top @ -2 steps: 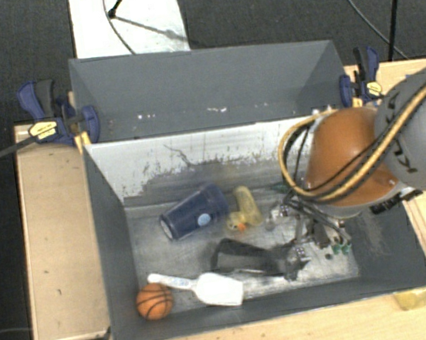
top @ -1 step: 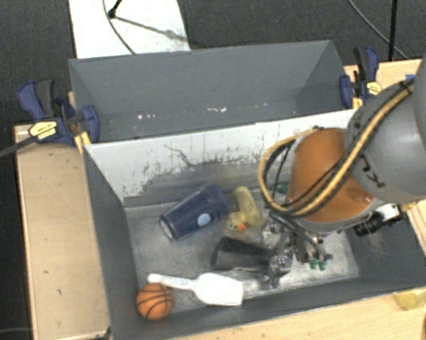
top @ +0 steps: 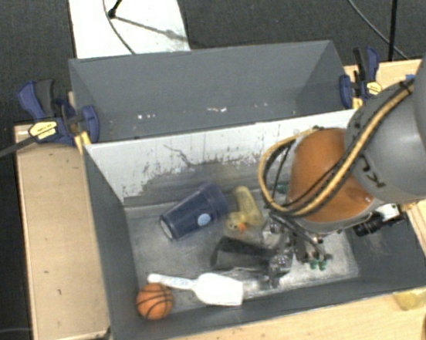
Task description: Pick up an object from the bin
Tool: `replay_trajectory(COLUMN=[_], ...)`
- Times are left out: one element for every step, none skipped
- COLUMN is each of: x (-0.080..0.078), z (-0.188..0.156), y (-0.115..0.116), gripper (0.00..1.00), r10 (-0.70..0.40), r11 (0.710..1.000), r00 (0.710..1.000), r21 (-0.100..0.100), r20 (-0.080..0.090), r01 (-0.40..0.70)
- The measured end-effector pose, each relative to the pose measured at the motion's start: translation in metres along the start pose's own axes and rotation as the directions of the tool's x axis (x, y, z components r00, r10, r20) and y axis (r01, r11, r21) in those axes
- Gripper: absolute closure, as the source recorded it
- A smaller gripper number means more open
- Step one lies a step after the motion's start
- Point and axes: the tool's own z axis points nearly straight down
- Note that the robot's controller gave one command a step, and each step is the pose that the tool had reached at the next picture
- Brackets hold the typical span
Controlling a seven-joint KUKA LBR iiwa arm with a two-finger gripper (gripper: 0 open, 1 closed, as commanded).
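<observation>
End effector (top: 285,261) low beside black object (top: 236,254), perhaps touching, its grip state unreadable under orange wrist cover (top: 323,182)

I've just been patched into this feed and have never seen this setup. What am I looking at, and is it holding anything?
One camera looks down into a grey metal bin. The grey arm with the orange cover is the robot, reaching in from the right. Its gripper is low beside a black object on the floor. Nearby lie a dark blue cup on its side and a yellowish toy. At lower left are a white scoop and a small orange ball. I cannot tell whether anything is held.
</observation>
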Motion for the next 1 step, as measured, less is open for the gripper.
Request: replay_trajectory(x=[0.0027], z=[-0.1577], y=[0.0074], gripper=[1.00], r10=[0.020], r11=[1.000], r00=[1.000], r21=[-0.002], r20=[0.013], r01=[-0.020])
